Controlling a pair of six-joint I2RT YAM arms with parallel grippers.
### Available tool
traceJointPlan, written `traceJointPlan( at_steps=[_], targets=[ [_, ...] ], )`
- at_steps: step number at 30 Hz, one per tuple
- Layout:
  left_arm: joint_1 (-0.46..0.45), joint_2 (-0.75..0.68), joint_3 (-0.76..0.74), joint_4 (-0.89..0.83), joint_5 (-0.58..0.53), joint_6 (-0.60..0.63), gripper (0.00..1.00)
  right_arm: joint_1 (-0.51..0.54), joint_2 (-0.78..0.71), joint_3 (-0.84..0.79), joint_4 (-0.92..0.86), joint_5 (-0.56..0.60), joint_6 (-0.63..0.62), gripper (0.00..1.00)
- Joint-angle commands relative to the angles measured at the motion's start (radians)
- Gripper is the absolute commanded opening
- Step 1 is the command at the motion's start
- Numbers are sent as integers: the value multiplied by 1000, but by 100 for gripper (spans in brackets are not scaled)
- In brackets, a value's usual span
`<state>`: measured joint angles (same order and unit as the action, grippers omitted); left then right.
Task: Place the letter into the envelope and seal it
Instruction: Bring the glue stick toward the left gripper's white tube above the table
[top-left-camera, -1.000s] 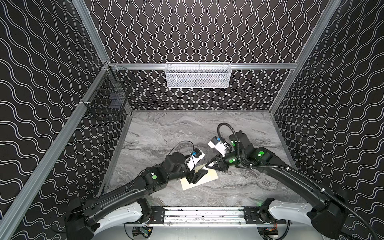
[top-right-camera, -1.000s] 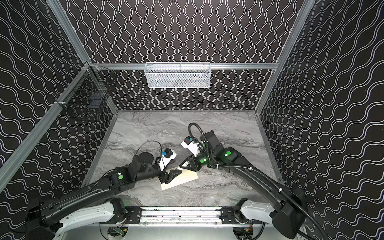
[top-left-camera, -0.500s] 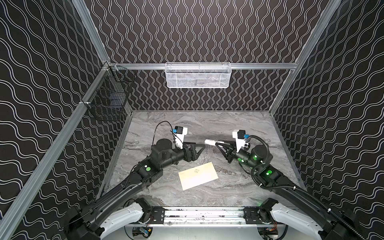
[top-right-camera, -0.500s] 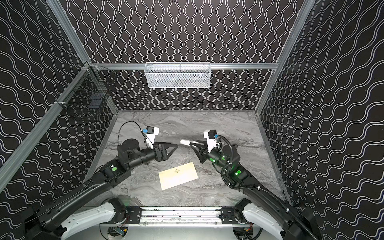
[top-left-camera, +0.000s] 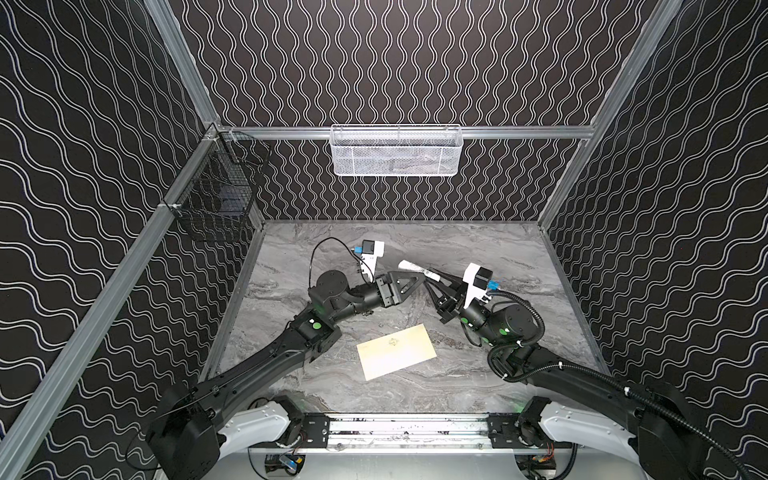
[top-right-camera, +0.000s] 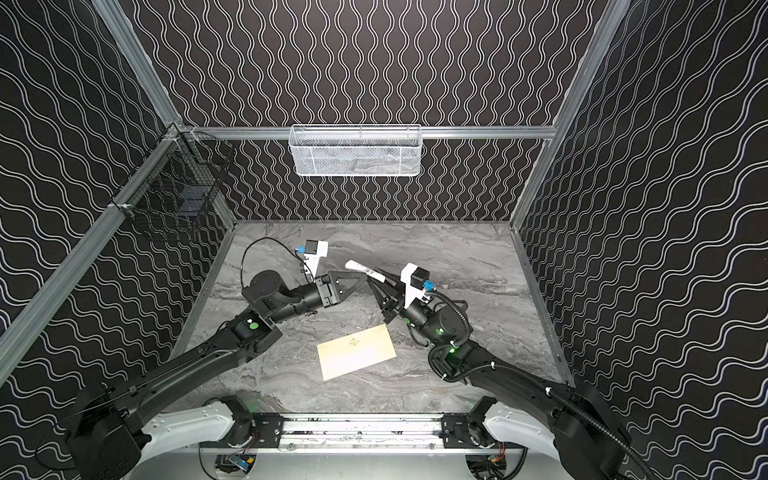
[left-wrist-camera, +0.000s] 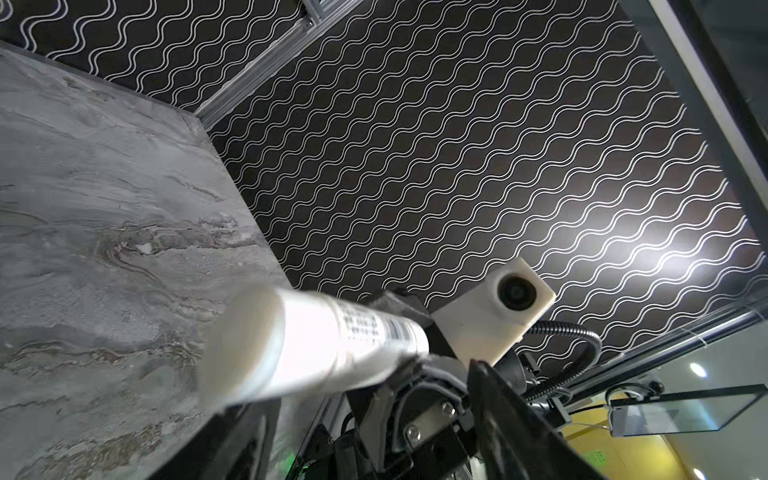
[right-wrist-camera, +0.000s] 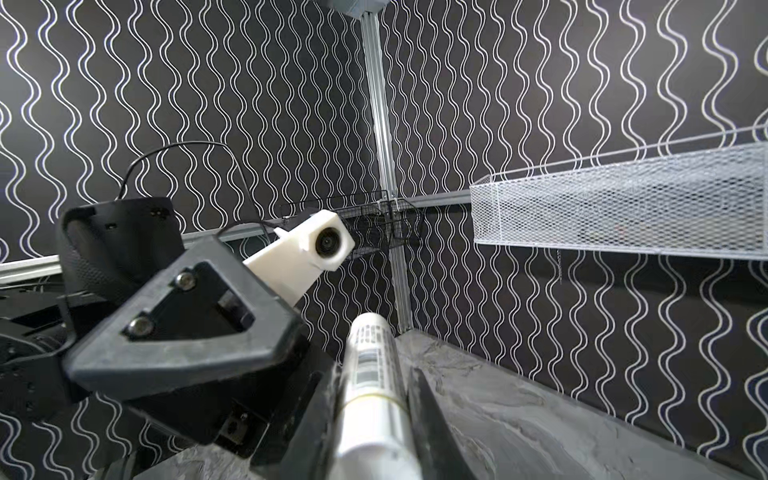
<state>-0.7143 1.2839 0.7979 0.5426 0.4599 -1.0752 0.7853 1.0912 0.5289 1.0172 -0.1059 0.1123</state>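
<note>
The envelope (top-left-camera: 396, 351) numbers one, the white tube (top-left-camera: 415, 268) one.

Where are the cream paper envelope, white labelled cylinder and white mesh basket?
cream paper envelope (top-left-camera: 397, 357), in a top view: face centre
white labelled cylinder (right-wrist-camera: 370, 370), right wrist view: printed label
white mesh basket (top-left-camera: 395, 160), in a top view: front wall

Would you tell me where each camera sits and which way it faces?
Both top views: high above the front edge, looking down at the envelope; both arms show.
Left wrist: on the left arm, facing the white tube; the left gripper shows.
Right wrist: on the right arm, facing the back corner; right gripper grips the tube.
Shared: every view shows the tube.
</note>
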Motion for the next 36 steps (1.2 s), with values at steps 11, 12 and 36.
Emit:
traceJointPlan(
  at_steps=[11, 12, 36],
  targets=[
    [25, 2, -14, 146, -17, -41, 46, 50, 32, -12, 77, 57, -20, 0],
    [28, 4, -14, 149, -16, -40, 46, 55, 35, -17, 80, 61, -20, 0],
    [99, -22, 33, -79, 89, 120, 0, 115, -63, 57, -342, 94, 147, 45]
  ],
)
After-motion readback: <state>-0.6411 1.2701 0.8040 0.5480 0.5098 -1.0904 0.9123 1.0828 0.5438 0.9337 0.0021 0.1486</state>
